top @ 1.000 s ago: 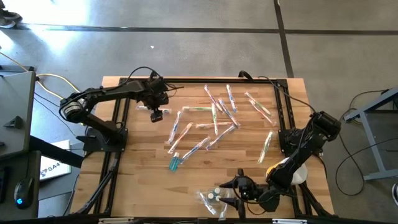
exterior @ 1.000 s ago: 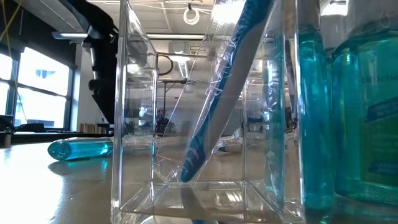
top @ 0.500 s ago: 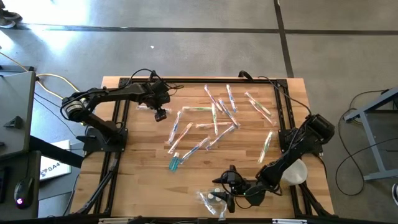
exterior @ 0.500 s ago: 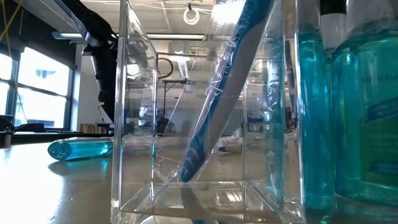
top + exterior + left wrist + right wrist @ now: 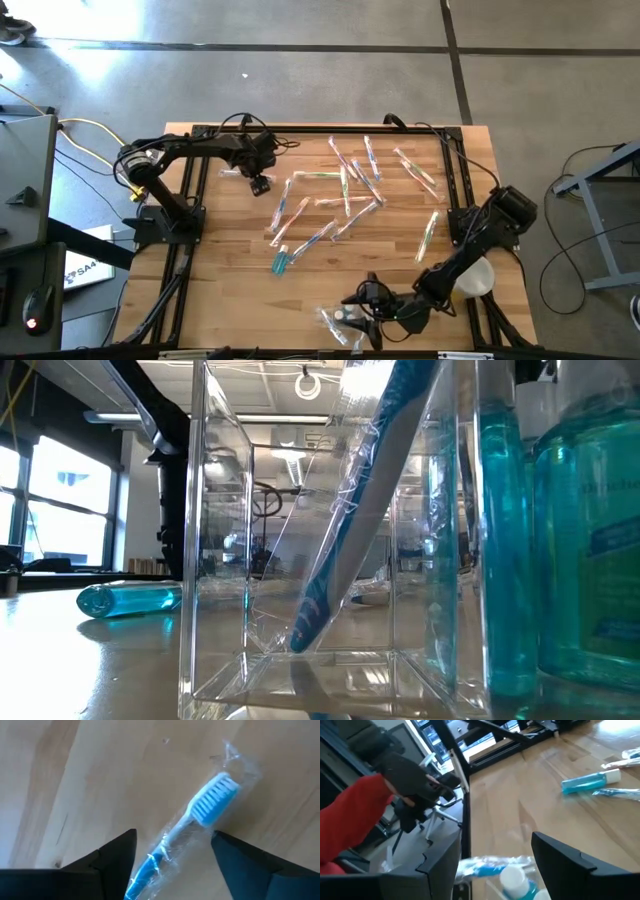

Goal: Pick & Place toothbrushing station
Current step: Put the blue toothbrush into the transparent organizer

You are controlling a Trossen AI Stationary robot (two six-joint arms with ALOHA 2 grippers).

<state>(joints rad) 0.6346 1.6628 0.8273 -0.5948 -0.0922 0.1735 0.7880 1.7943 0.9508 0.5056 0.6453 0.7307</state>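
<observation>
A wrapped blue toothbrush [image 5: 345, 530] leans tilted inside the clear container [image 5: 215, 560].

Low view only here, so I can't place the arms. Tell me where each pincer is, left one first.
Observer: The left pincer hangs over the table's back-left part, jaws open above a wrapped toothbrush lying flat on the wood.
Operator: Now the right one.
Observer: The right pincer is at the near edge, open, right beside the clear container.
Operator: Report what's left to pick.
Observer: Many wrapped toothbrushes lie scattered across the middle of the table.
</observation>
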